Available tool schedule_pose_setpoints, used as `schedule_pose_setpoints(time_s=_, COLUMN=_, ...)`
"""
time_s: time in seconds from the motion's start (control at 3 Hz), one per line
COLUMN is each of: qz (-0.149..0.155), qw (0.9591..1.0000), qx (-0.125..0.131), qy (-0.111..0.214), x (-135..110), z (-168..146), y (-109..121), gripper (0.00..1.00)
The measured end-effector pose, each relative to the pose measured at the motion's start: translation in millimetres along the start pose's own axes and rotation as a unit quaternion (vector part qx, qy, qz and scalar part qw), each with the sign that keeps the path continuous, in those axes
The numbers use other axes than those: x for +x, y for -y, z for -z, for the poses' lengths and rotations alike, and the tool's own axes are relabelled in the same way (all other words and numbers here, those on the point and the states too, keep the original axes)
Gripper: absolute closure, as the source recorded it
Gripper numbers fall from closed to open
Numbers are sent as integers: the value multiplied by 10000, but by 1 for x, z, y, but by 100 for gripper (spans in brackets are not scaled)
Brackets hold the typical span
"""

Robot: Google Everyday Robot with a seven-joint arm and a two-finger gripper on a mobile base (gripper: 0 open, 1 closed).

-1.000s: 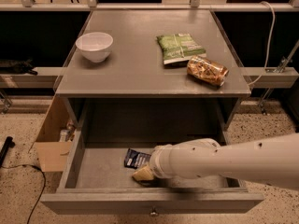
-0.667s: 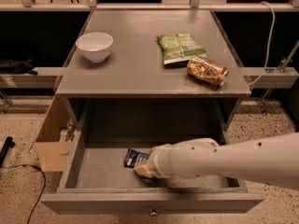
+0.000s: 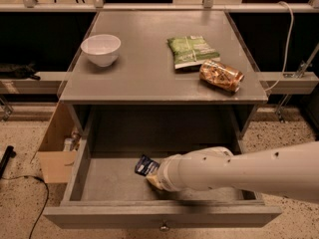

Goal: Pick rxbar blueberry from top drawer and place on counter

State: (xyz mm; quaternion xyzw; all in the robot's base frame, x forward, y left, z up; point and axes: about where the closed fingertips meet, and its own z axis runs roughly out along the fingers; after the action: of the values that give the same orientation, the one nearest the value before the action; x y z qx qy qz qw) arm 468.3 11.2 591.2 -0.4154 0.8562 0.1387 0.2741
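The top drawer is pulled out under the counter. The rxbar blueberry, a small dark blue wrapper with pale lettering, lies on the drawer floor near the middle. My gripper is down inside the drawer, right beside the bar on its near right side and touching or nearly touching it. The white arm comes in from the right and covers most of the gripper and the drawer's right half.
On the counter stand a white bowl at the left, a green snack bag and a shiny orange-brown packet at the right. An open cardboard box sits on the floor left of the drawer. A small knob is on the drawer front.
The arm's end has stayed almost in place beside the blue bar. The bar has turned slightly, and the things on the counter have stayed in place.
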Motion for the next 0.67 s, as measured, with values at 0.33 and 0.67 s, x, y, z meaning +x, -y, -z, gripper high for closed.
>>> schedule_pose_setpoints(time_s=0.33, qz=0, qw=10000, qx=0, qy=0, x=-1, z=1, y=0, gripper=100)
schedule_pose_setpoints(time_s=0.67, qz=-11, qw=9999, qx=-111, qy=12, x=-7, z=10, y=3, gripper=100)
